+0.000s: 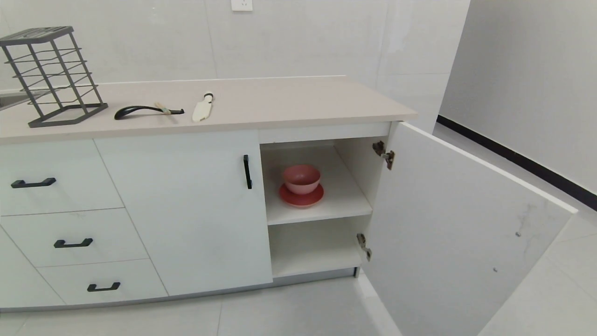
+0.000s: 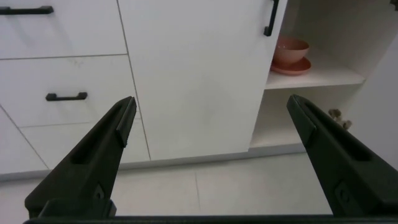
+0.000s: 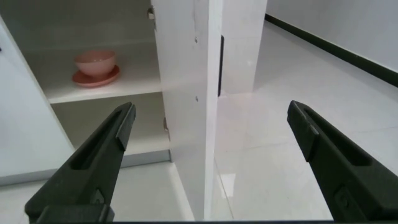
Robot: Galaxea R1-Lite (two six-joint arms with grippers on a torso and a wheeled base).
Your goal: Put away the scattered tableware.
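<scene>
A pink bowl [image 1: 301, 177] sits on a red plate [image 1: 301, 196] on the upper shelf of the open cabinet. A black ladle [image 1: 140, 111] and a cream-handled knife [image 1: 203, 107] lie on the countertop [image 1: 289, 100]. My left gripper [image 2: 208, 109] is open, low before the closed cabinet door, with the pink bowl [image 2: 290, 50] farther off. Beside the edge of the open door [image 3: 205, 93] hangs my right gripper [image 3: 208, 112], open too, the bowl [image 3: 96, 61] on its plate [image 3: 94, 78] beyond it. Neither gripper holds anything.
A dark wire rack [image 1: 53, 74] stands at the counter's left end. The cabinet door [image 1: 447, 224] swings wide open to the right over the floor. Three drawers with black handles [image 1: 33, 183] are at the left. The lower shelf [image 1: 312, 252] is bare.
</scene>
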